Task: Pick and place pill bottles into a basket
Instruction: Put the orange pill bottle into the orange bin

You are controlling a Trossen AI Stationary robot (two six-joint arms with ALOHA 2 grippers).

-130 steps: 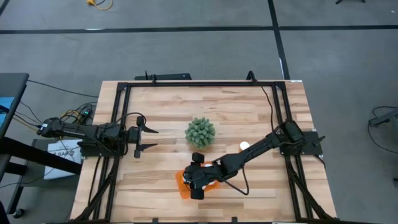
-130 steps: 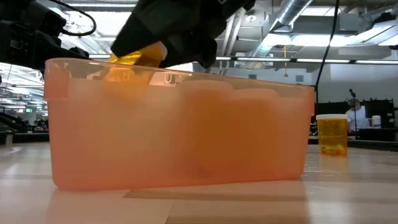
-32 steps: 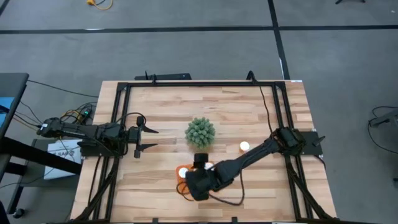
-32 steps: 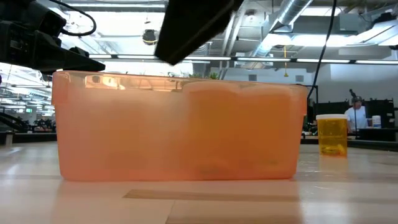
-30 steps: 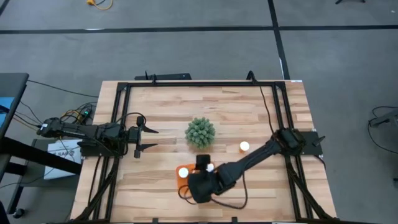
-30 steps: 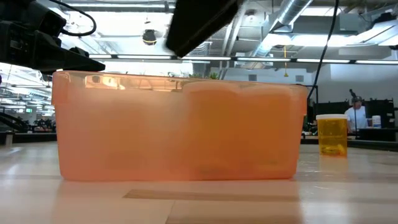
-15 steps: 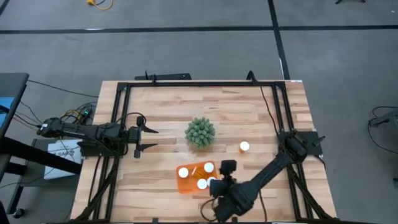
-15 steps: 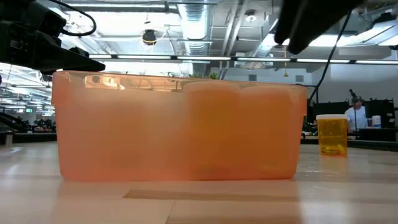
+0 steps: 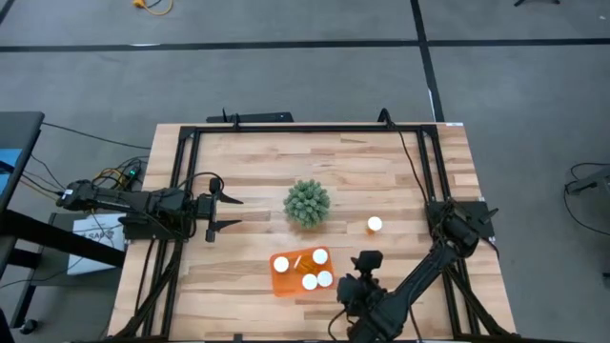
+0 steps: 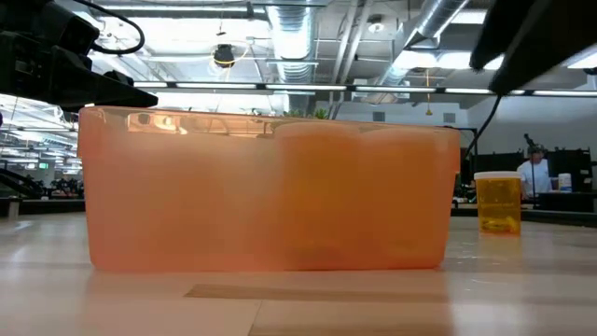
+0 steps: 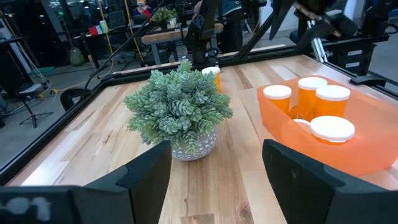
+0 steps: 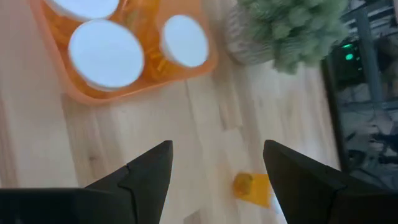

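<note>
The orange basket [image 9: 292, 274] sits on the table near the front edge, in front of the green plant [image 9: 307, 203]. It holds several white-capped pill bottles [image 9: 320, 256], which also show in the left wrist view [image 11: 312, 83] and the right wrist view [image 12: 106, 53]. One more pill bottle [image 9: 375, 225] stands alone on the table to the right of the plant. My right gripper [image 9: 365, 267] hangs open and empty above the table, to the right of the basket [image 12: 143, 84]. My left gripper [image 9: 224, 211] waits open at the table's left, pointing at the plant [image 11: 180, 112].
The potted plant stands just beyond the basket. The lone bottle [image 12: 252, 186] stands on bare wood right of the plant and shows in the low view [image 10: 497, 201] beside the basket [image 10: 270, 191]. A black frame rail runs around the table [image 9: 305, 129].
My right gripper has gone from above the basket toward the table's right and near edges, after letting go of a pill bottle in the basket. This has uncovered the bottles in the basket. The basket has shifted slightly, and the lone bottle has stayed where it was.
</note>
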